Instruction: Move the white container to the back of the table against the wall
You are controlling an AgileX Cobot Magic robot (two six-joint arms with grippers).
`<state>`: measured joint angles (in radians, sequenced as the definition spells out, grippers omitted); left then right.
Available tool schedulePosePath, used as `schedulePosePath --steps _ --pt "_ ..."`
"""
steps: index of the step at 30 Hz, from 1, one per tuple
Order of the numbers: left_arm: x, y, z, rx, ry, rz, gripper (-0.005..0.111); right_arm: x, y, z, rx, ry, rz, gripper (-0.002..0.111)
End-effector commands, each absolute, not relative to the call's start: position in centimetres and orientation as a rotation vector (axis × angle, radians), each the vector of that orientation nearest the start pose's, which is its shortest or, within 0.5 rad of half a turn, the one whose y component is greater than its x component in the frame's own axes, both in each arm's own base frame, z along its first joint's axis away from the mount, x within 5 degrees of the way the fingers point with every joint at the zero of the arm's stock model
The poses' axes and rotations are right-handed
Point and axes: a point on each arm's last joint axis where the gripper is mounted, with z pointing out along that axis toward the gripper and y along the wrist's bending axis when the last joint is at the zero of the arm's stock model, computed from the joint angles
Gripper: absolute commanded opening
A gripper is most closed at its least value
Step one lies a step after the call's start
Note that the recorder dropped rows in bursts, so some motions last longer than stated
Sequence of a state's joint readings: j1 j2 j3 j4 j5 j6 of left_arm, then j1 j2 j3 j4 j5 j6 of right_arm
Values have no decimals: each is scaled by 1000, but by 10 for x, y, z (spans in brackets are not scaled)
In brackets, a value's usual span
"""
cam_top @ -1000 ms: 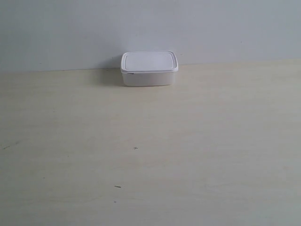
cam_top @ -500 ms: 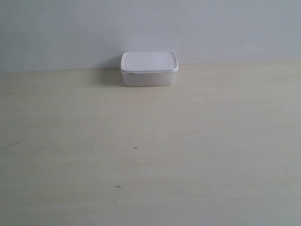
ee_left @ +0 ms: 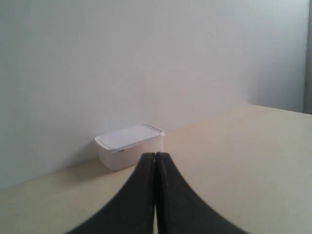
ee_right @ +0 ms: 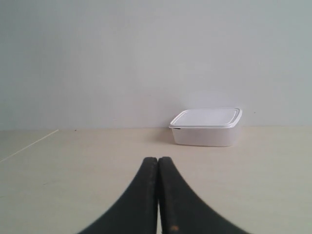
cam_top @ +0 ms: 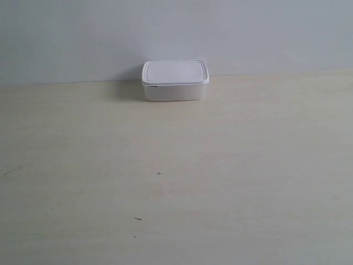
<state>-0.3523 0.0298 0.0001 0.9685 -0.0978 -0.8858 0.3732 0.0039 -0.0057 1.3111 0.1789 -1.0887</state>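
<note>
The counter (cam_top: 231, 165) is a broad, pale cream surface with a faint wood grain, filling the lower part of the exterior view and ending at the wall (cam_top: 176, 33). One thing lies on it: the white container (cam_top: 175, 80), a small rounded box with its flat lid on, sitting upright at the counter's far edge, right by the wall; whether it touches the wall cannot be told. It casts a soft shadow to one side. The nearer counter shows a small cross-shaped speck (cam_top: 159, 174), a short dark dash (cam_top: 138, 219) and a faint smudge (cam_top: 11, 171).
</note>
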Motion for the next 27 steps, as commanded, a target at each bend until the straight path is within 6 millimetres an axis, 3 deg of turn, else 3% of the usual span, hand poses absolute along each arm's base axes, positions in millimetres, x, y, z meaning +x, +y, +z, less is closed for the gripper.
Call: schedulePosePath --steps 1,4,7,11,18,21,27 --pt "50 -25 218 371 1391 -275 0 46 35 209 -266 1540 595 0" --pt "51 -22 218 293 1411 -250 0 45 35 209 -269 1541 598 0" --pt "54 -12 217 -23 1453 -334 0 45 35 209 -269 1541 598 0" --pt "55 -10 217 -249 1441 -512 0 45 35 209 -269 1541 598 0" --pt "45 -33 233 -73 1306 -820 0 45 35 209 -269 1541 598 0" --pt "45 -31 233 -97 1300 -824 0 46 35 209 -263 1539 594 0" --pt "49 -19 236 -158 1244 -661 0 46 35 209 -263 1539 594 0"
